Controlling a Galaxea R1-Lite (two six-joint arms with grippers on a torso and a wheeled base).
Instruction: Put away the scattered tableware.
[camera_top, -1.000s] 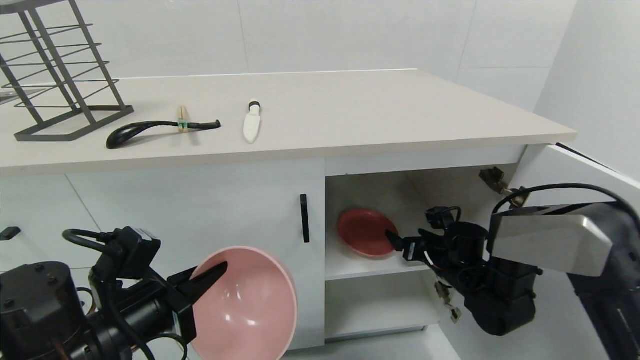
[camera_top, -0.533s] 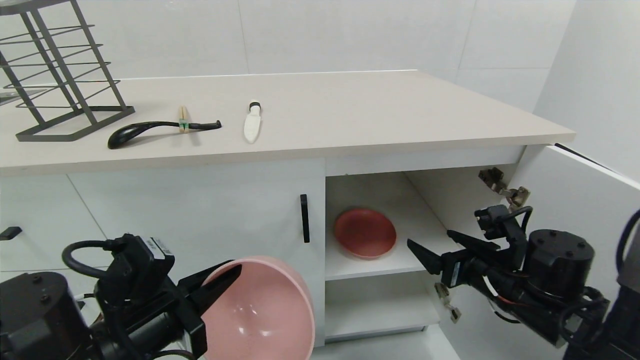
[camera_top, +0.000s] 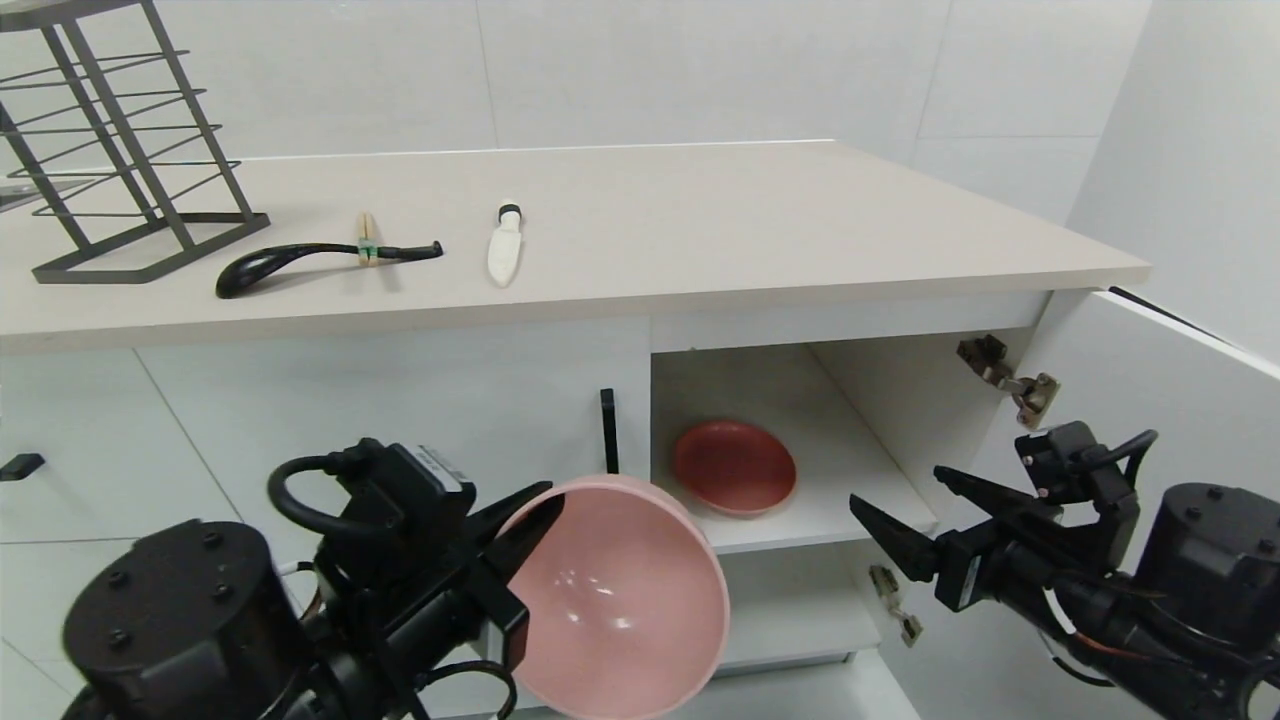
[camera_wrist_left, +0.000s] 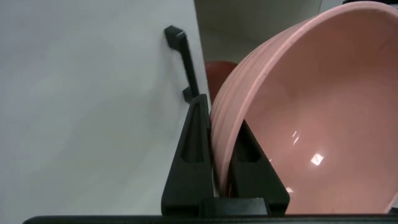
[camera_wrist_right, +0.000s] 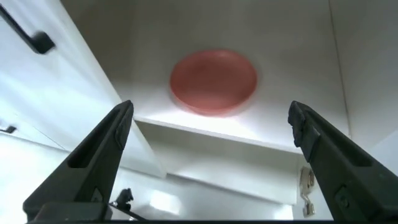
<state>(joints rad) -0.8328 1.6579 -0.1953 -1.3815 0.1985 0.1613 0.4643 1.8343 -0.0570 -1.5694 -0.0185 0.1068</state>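
Left fingers (camera_top: 525, 545) clamped on the rim of the pink bowl (camera_top: 630, 600), one inside, one outside. Bowl tilted on edge, held low where the closed cabinet door (camera_top: 400, 400) meets the open compartment. Right fingers (camera_top: 895, 540) spread wide, holding nothing, just outside that compartment. Red plate (camera_top: 735, 467) lies flat on the upper shelf (camera_top: 830, 515) inside. On the counter (camera_top: 750, 220): black ladle (camera_top: 290, 262), chopsticks (camera_top: 366, 240) across its handle, a white utensil (camera_top: 505, 245), possibly a sheathed knife, and a wire rack (camera_top: 130, 150) at the left end
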